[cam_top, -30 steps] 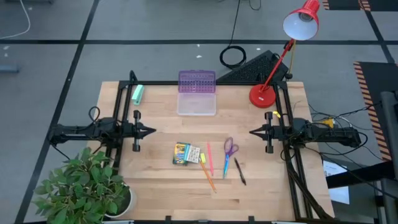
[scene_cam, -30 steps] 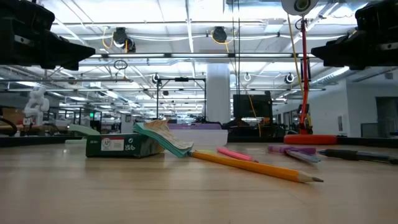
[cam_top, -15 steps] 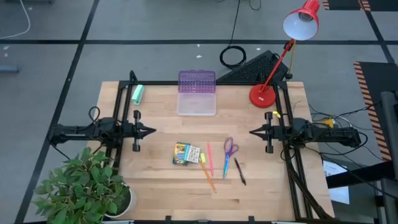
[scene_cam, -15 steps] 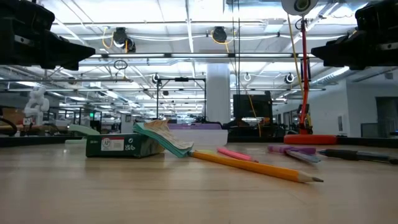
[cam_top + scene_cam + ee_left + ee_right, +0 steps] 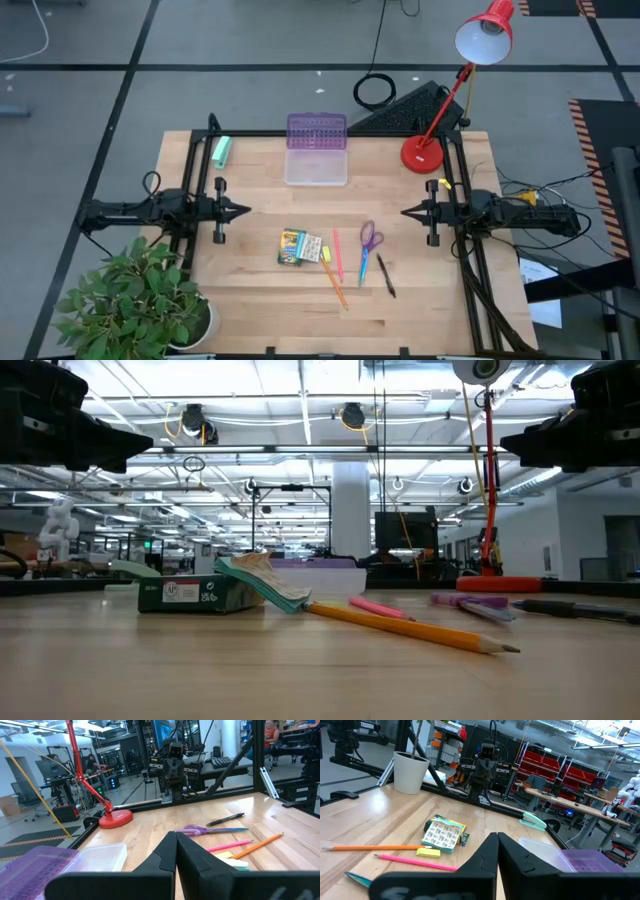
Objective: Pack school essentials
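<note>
Neither arm has begun: the left pincer (image 5: 238,210) hangs at the left edge of the worktop (image 5: 250,310) and the right pincer (image 5: 410,212) at the right edge, each with its fingers pressed together, tips pointing inward at one another.

The school essentials lie in a loose cluster between them, toward the near side. The crayon box (image 5: 298,247) sits leftmost with a small patterned pad against it, a small yellow piece (image 5: 325,254) just beside it. Then come the pink pencil (image 5: 337,253), the orange pencil (image 5: 336,288) slanting nearer, the purple-handled scissors (image 5: 371,237) and the black pen (image 5: 386,276) farthest right. At the far edge rests the clear box with a purple lid (image 5: 317,148), probably the container to fill.

The first step appears to be a reach and pick. The right arm is best placed for the black pen or scissors, the left for the crayon box. The pen and pencils lie flat and thin, so the fingers should spread first, come down straight, and close across the shaft near its middle. The crayon box is likely safest gripped across its narrow sides, clear of the pad. The pink and orange pencils lie close, so take them singly.
</note>
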### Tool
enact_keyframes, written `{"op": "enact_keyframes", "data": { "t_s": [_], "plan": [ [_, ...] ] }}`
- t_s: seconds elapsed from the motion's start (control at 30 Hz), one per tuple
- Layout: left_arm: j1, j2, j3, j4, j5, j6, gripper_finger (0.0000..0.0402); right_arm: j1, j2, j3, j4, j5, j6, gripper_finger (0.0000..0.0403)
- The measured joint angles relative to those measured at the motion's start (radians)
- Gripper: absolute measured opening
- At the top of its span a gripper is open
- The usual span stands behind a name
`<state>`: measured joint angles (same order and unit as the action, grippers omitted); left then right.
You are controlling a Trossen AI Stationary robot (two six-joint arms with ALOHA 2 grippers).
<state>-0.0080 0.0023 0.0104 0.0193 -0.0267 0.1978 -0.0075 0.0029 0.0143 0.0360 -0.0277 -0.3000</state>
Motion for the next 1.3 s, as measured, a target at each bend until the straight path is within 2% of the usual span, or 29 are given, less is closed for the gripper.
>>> {"op": "enact_keyframes", "data": {
  "t_s": [0.33, 0.6, 0.73, 0.9, 1.07, 1.3],
  "plan": [
    [0.000, 0.000, 0.000, 0.000, 0.000, 0.000, 0.0005, 0.000, 0.005, 0.054, -0.017, -0.001, 0.172, 0.0000],
    [0.000, 0.000, 0.000, 0.000, 0.000, 0.000, 0.0005, 0.001, 0.107, 0.207, -0.027, -0.001, 0.228, 0.0000],
    [0.000, 0.000, 0.000, 0.000, 0.000, 0.000, 0.0005, 0.001, 0.205, 0.333, -0.050, -0.001, 0.232, 0.0000],
    [0.000, 0.000, 0.000, 0.000, 0.000, 0.000, 0.0005, 0.001, 0.346, 0.533, -0.151, -0.001, 0.240, 0.0000],
    [0.000, 0.000, 0.000, 0.000, 0.000, 0.000, 0.0005, 0.001, 0.480, 0.734, -0.261, 0.032, 0.318, 0.0000],
    [0.000, 0.000, 0.000, 0.000, 0.000, 0.000, 0.0005, 0.001, 0.631, 0.963, -0.421, 0.056, 0.344, 0.0000]
  ]
}}
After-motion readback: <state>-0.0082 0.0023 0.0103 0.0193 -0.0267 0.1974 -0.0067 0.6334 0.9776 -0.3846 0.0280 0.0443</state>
